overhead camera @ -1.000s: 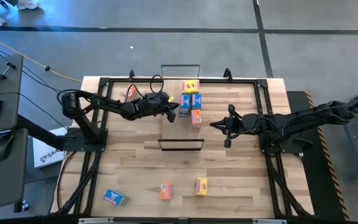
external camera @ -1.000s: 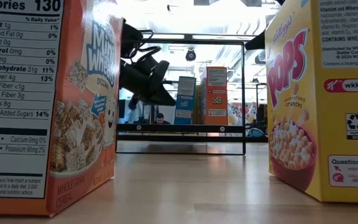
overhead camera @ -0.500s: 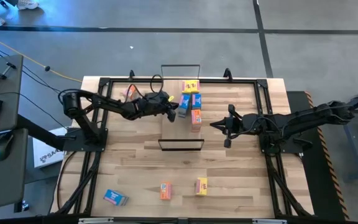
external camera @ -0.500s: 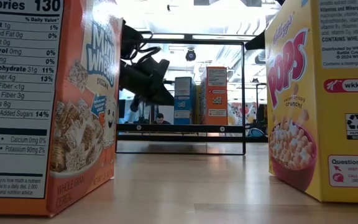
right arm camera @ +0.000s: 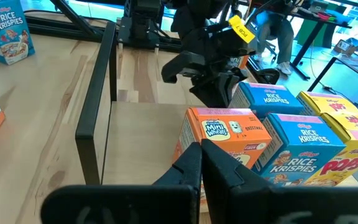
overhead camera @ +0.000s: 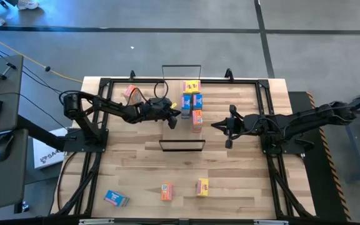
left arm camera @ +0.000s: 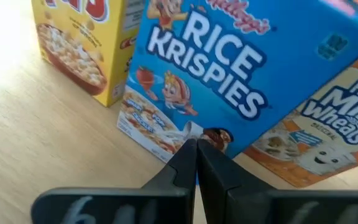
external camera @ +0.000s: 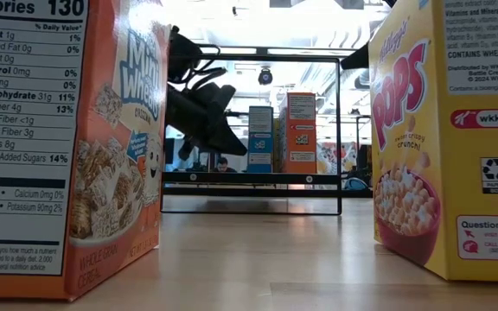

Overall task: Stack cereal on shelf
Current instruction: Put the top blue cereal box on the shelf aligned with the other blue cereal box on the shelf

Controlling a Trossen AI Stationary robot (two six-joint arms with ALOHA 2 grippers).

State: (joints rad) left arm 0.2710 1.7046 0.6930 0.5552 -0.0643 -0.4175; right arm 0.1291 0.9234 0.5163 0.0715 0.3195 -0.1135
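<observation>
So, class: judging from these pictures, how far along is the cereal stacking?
Done: a cluster of cereal boxes already stands on the shelf. In hand: nothing is gripped; the left gripper is shut, right by a blue Rice Krispies box in that cluster, and the right gripper waits shut beside the shelf. Left: three boxes along the table's near edge and an orange one at the far left.

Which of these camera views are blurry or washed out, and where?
Low view: the ceiling beyond the shelf frame is blown out white, and the left pincer is a dark silhouette. Left wrist view: the Rice Krispies box is soft at its far corner. High view: evenly lit.
</observation>
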